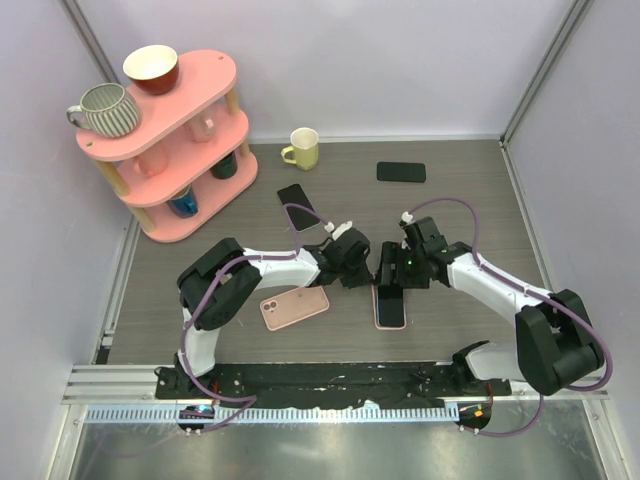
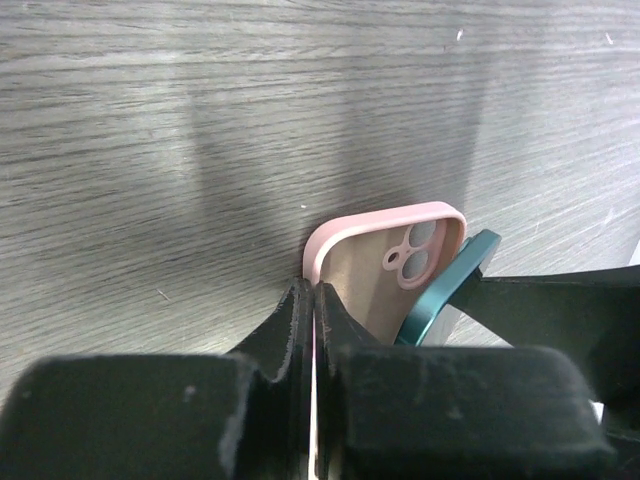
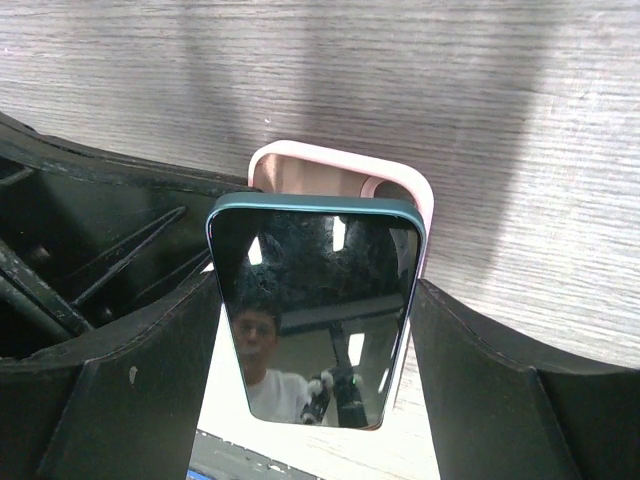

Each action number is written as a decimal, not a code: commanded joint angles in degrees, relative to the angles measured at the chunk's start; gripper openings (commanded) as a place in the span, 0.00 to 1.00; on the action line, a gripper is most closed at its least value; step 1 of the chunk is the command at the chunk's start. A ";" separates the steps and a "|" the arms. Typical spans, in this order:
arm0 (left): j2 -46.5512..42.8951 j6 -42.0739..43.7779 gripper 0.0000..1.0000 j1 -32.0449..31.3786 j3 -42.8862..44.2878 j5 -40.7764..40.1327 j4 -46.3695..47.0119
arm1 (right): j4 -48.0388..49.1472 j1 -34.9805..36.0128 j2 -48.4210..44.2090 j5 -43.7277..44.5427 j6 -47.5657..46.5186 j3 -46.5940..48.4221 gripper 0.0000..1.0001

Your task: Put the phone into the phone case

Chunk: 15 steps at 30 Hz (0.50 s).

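Observation:
A pink phone case (image 2: 378, 268) is tilted up off the table, and my left gripper (image 2: 313, 296) is shut on its side wall. A teal phone (image 3: 315, 310) with a dark screen sits between my right gripper's fingers (image 3: 450, 360). My right gripper (image 3: 316, 290) is shut on it and holds its top edge against the open face of the case (image 3: 340, 165). The phone's teal edge (image 2: 445, 290) leans at the case's camera end. In the top view both grippers, left (image 1: 362, 268) and right (image 1: 393, 272), meet over the case and phone (image 1: 390, 308).
A rose-pink phone (image 1: 294, 307) lies face down left of the case. Two black phones (image 1: 401, 172) (image 1: 296, 206) lie farther back. A yellow mug (image 1: 302, 148) and a pink shelf (image 1: 190, 130) with cups stand at the back left.

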 commanded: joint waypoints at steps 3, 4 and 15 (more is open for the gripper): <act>-3.43 3.17 0.16 0.23 0.15 1.28 2.20 | -3.50 0.36 -2.56 0.27 1.07 3.25 0.73; -4.31 3.35 0.21 0.23 0.23 0.84 1.93 | -3.85 0.36 -2.47 0.71 1.15 3.69 0.76; -6.42 4.32 0.49 1.19 1.12 -1.62 -2.81 | 0.36 0.36 0.25 -1.05 0.81 1.50 0.78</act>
